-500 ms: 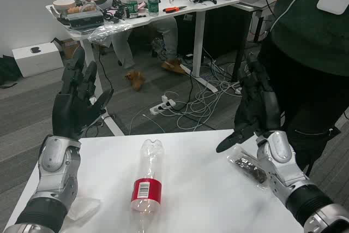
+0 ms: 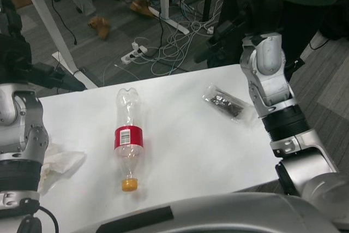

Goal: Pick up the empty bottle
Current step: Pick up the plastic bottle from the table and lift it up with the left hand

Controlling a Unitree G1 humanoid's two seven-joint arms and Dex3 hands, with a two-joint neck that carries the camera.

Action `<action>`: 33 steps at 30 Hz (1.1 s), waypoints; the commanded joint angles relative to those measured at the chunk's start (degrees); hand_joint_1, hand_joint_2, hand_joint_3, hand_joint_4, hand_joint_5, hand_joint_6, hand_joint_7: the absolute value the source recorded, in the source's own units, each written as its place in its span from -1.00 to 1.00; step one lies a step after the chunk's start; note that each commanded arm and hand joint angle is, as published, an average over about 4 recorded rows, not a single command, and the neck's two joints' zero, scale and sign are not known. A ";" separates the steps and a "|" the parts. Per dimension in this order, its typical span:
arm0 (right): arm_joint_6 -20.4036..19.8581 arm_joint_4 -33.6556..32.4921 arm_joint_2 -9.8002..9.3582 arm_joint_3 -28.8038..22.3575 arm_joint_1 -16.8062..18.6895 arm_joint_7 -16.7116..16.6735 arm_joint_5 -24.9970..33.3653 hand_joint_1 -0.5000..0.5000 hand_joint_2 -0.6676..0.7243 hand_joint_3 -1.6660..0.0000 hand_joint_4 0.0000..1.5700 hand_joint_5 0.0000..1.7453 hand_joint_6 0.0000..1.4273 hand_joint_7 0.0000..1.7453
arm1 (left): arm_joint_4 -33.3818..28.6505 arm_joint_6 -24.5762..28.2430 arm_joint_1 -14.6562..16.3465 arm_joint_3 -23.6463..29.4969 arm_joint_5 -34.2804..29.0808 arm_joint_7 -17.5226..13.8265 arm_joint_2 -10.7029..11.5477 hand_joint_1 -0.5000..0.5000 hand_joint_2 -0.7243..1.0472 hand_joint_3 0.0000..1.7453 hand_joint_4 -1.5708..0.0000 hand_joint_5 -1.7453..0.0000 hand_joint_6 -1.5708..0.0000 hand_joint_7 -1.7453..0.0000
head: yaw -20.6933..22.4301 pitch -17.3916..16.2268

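Note:
An empty clear plastic bottle (image 2: 128,136) with a red label and an orange cap lies on its side on the white table (image 2: 191,151), cap towards me. My left hand (image 2: 24,61) is raised at the far left, beyond the table's left edge, fingers spread and holding nothing. My right hand (image 2: 232,23) hangs past the table's far right edge, fingers apart and empty. Both hands are well away from the bottle.
A crumpled clear wrapper with dark contents (image 2: 226,102) lies right of the bottle, by my right forearm. Crumpled white tissue (image 2: 57,163) sits at the left edge. A person in dark clothes (image 2: 305,4) stands at the far right. Cables and a power strip (image 2: 136,53) cover the floor.
The camera has dipped down and the whole view shifted, so the table and bottle now fill more of the picture. Both hands stay raised and empty.

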 commanded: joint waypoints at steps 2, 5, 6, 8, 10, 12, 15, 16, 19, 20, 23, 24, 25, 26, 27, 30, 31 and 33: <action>0.15 0.13 0.23 -0.30 0.26 -0.10 -0.11 -0.83 0.70 1.00 -1.00 -1.00 -1.00 -1.00 | 0.26 0.20 0.42 -0.14 -0.18 0.37 0.32 -1.00 -0.97 -1.00 0.90 1.00 1.00 1.00 | 0.05 -0.22; 0.15 0.24 0.27 -0.34 0.26 -0.06 -0.11 -0.83 0.68 1.00 -1.00 -1.00 -1.00 -1.00 | 0.77 0.20 0.00 -0.34 -0.24 0.37 0.37 -1.00 -0.90 -1.00 0.90 1.00 1.00 1.00 | -0.09 -0.22; 0.15 0.26 0.30 -0.34 0.26 -0.06 -0.11 -0.83 0.68 1.00 -1.00 -1.00 -1.00 -1.00 | 0.83 0.20 -0.06 -0.34 -0.24 0.37 0.39 -1.00 -0.92 -1.00 0.90 1.00 1.00 1.00 | -0.11 -0.22; 0.15 0.30 0.32 -0.34 0.26 -0.06 -0.11 -0.83 0.70 1.00 -1.00 -1.00 -1.00 -1.00 | 0.94 0.20 -0.15 -0.34 -0.24 0.37 0.41 -1.00 -0.92 -1.00 0.90 1.00 1.00 1.00 | -0.11 -0.22; 0.15 0.39 0.36 -0.34 0.26 -0.06 -0.11 -0.83 0.70 1.00 -1.00 -1.00 -1.00 -1.00 | 1.10 0.20 -0.22 -0.34 -0.24 0.37 0.41 -1.00 -0.92 -1.00 0.90 1.00 1.00 1.00 | -0.11 -0.22; 0.15 0.50 0.41 -0.34 0.26 -0.06 -0.11 -0.83 0.70 1.00 -1.00 -1.00 -1.00 -1.00 | 1.25 0.16 -0.30 -0.34 -0.24 0.37 0.41 -1.00 -0.92 -1.00 0.90 1.00 1.00 1.00 | -0.11 -0.22; 0.15 0.79 0.47 -0.34 0.10 -0.04 -0.13 -0.83 0.73 1.00 -1.00 -1.00 -1.00 -1.00 | 1.40 0.16 -0.50 -0.34 -0.24 0.37 0.43 -1.00 -0.95 -1.00 0.90 1.00 1.00 1.00 | -0.15 -0.55; 0.15 0.96 0.52 -0.32 -0.01 -0.02 -0.15 -0.83 0.73 1.00 -1.00 -1.00 -1.00 -1.00 | 1.51 0.18 -0.59 -0.34 -0.22 0.37 0.45 -1.00 -0.97 -1.00 0.90 1.00 1.00 1.00 | -0.17 -0.66; 0.15 1.38 0.63 -0.25 -0.23 0.07 -0.24 -0.83 0.73 1.00 -1.00 -1.00 -1.00 -1.00 | 1.82 0.20 -0.74 -0.34 -0.15 0.37 0.50 -1.00 -0.92 -1.00 0.90 1.00 1.00 1.00 | -0.17 -0.67; 0.15 1.53 0.67 -0.23 -0.29 0.09 -0.26 -0.83 0.73 1.00 -1.00 -1.00 -1.00 -1.00 | 1.91 0.20 -0.77 -0.34 -0.13 0.37 0.50 -1.00 -0.92 -1.00 0.90 1.00 1.00 1.00 | -0.17 -0.67; 0.15 2.04 0.80 -0.16 -0.49 0.16 -0.33 -0.83 0.73 1.00 -1.00 -1.00 -1.00 -1.00 | 2.13 0.38 -0.83 -0.25 0.11 0.37 0.54 -1.00 -1.00 -1.00 0.90 1.00 1.00 1.00 | -0.17 -0.67; 0.15 2.28 0.82 -0.16 -0.53 0.22 -0.37 -0.83 0.73 1.00 -1.00 -1.00 -1.00 -1.00 | 2.13 0.91 -0.83 -0.16 0.42 0.37 0.59 -1.00 -1.00 -1.00 0.90 1.00 1.00 1.00 | -0.17 -0.67; 0.15 2.52 0.85 -0.16 -0.58 0.29 -0.42 -0.83 0.70 1.00 -1.00 -1.00 -1.00 -1.00 | 2.13 1.43 -0.83 -0.07 0.72 0.37 0.63 -1.00 -0.97 -1.00 0.90 1.00 1.00 1.00 | -0.17 -0.67; 0.15 2.90 0.85 -0.16 -0.62 0.38 -0.50 -0.83 0.68 1.00 -1.00 -1.00 -1.00 -1.00 | 1.73 2.86 -0.63 0.21 1.78 0.37 0.76 -1.00 -0.95 -1.00 0.90 1.00 1.00 1.00 | -0.17 -0.67; 0.15 3.27 0.85 -0.16 -0.66 0.47 -0.59 -0.83 0.68 1.00 -1.00 -1.00 -1.00 -1.00 | 1.34 4.29 -0.44 0.50 2.83 0.37 0.89 -1.00 -0.92 -1.00 0.90 1.00 1.00 1.00 | -0.17 -0.67; 0.13 5.14 0.82 -0.23 -0.80 0.58 -1.12 -0.83 0.70 1.00 -1.00 -1.00 -1.00 -1.00 | -2.27 10.60 0.60 1.82 9.62 -0.40 1.60 -1.00 -0.90 -1.00 0.90 1.00 1.00 1.00 | -0.17 -0.67; 0.11 5.95 0.80 -0.25 -0.84 0.60 -1.25 -0.83 0.68 1.00 -1.00 -1.00 -1.00 -1.00 | -3.80 12.86 0.93 2.26 12.55 -1.04 1.86 -1.00 -0.90 -1.00 0.90 1.00 1.00 1.00 | -0.17 -0.67; 0.06 7.93 0.76 -0.30 -0.97 0.69 -1.25 -0.83 0.66 1.00 -1.00 -1.00 -1.00 -1.00 | -6.97 17.34 1.28 3.14 19.62 -3.94 2.21 -1.00 -0.90 -1.00 0.90 1.00 1.00 1.00 | 0.24 -1.25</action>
